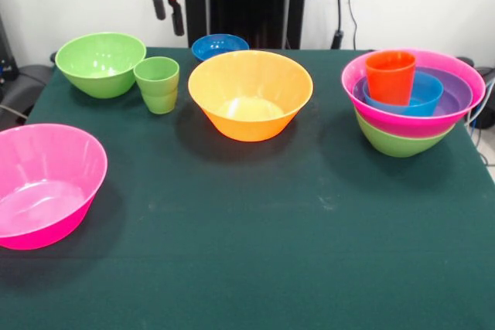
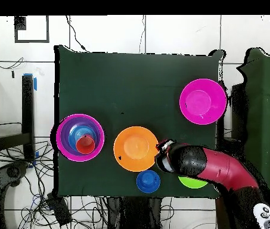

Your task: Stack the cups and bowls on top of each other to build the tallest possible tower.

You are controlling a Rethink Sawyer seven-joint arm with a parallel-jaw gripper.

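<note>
Cup (image 1: pixel 390 76) in nested bowls (image 1: pixel 413 106); other cup (image 1: pixel 158 84) beside bowl (image 1: pixel 100 63).

The red and black arm (image 2: pixel 220 170) reaches in over the table (image 1: pixel 255 222) from its robot-side edge, angled toward one corner. Its wrist sits high above the surface, near that edge. The gripper (image 1: pixel 168 11) hangs down empty, two dark fingers (image 1: pixel 177 16) pointing downward with a small gap between them, touching nothing.
</note>
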